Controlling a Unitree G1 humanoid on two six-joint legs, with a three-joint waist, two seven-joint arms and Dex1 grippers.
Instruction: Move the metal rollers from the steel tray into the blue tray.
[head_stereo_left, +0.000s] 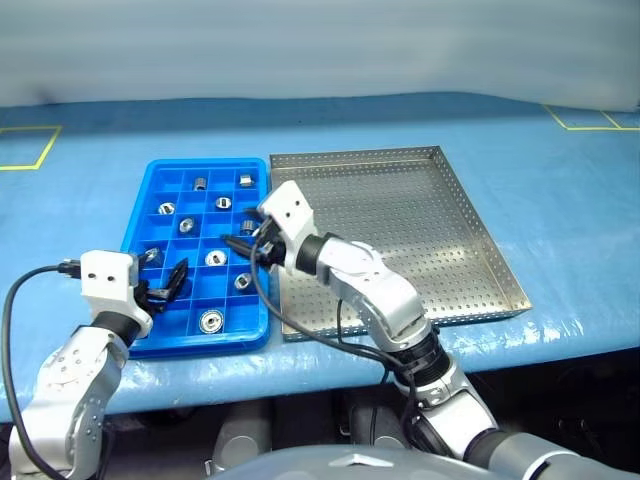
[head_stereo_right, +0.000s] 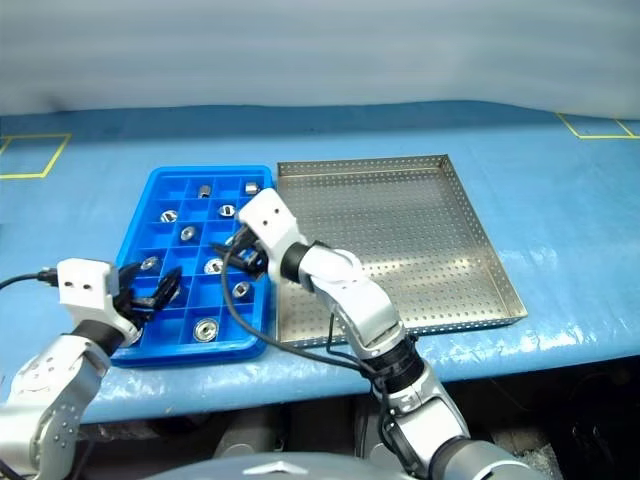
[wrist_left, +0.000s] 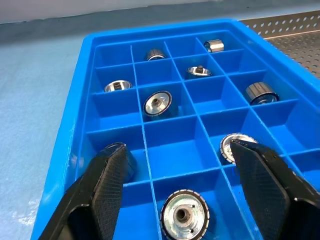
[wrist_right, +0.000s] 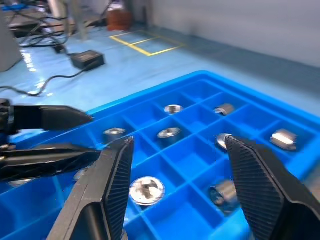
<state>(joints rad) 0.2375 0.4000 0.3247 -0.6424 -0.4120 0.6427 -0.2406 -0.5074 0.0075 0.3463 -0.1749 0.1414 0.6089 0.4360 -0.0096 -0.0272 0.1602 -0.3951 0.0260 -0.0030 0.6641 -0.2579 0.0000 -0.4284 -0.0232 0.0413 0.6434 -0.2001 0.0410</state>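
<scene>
blue tray (head_stereo_left: 140, 215) — eleven metal rollers (head_stereo_left: 211, 321) | steel tray (head_stereo_left: 480, 250) bare | left gripper (head_stereo_left: 168, 283), right gripper (head_stereo_left: 243, 247) — wide

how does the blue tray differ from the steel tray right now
The blue tray is bright plastic split into a grid of small compartments; the steel tray is one open silver-grey pan with a perforated floor. The blue tray holds the metal rollers, while the steel tray's visible floor is bare. The blue tray is narrower than the steel tray. Both lie flat, side by side, on the blue table cover.

Bright even light; right wrist view slightly blurred
</scene>
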